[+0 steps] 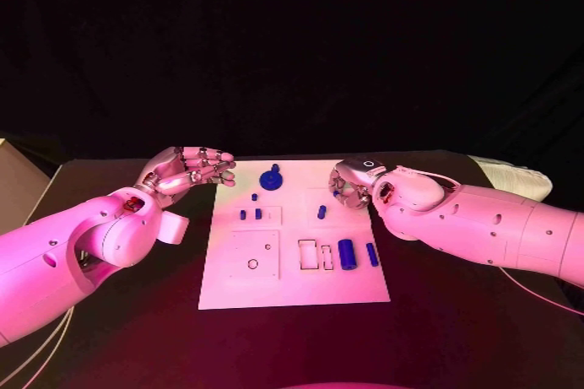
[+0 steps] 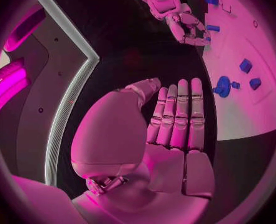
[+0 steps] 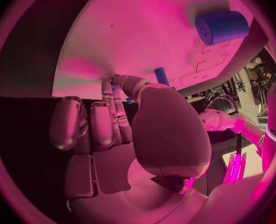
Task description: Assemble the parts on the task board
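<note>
The white task board lies in the middle of the table. On it are a blue gear-shaped part, small blue pegs, one more peg and two blue cylinders. My left hand is raised off the board's far left corner; its fingers are partly bent and hold nothing. My right hand hangs over the board's far right edge, its fingers pointing down close to the single peg. I most likely have a small blue piece gripped in it.
Empty rectangular slots and a square recess with a hole mark the board's near half. Black table surrounds the board. A pale box edge stands at the table's far left, and something white lies at the far right.
</note>
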